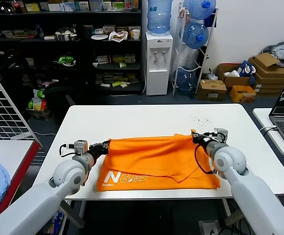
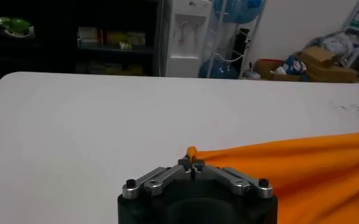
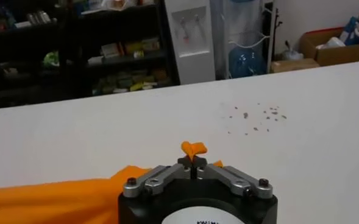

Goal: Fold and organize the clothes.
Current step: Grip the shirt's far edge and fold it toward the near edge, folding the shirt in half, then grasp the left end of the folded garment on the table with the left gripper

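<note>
Both hands grip the bright orange soft-fabric T-shirt point(image 1: 156, 161) on the white tabletop point(image 1: 132, 120): left hand point(image 1: 104, 145) pinching its left corner, right hand point(image 1: 196, 137) pinching the right, white lettering nearest the robot.

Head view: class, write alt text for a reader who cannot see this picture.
An orange T-shirt lies partly folded on a white table, white lettering along its near edge. The robot's left hand and right hand each pinch a far corner of it, shut on the fabric. Shelves and water bottles stand behind.
</note>
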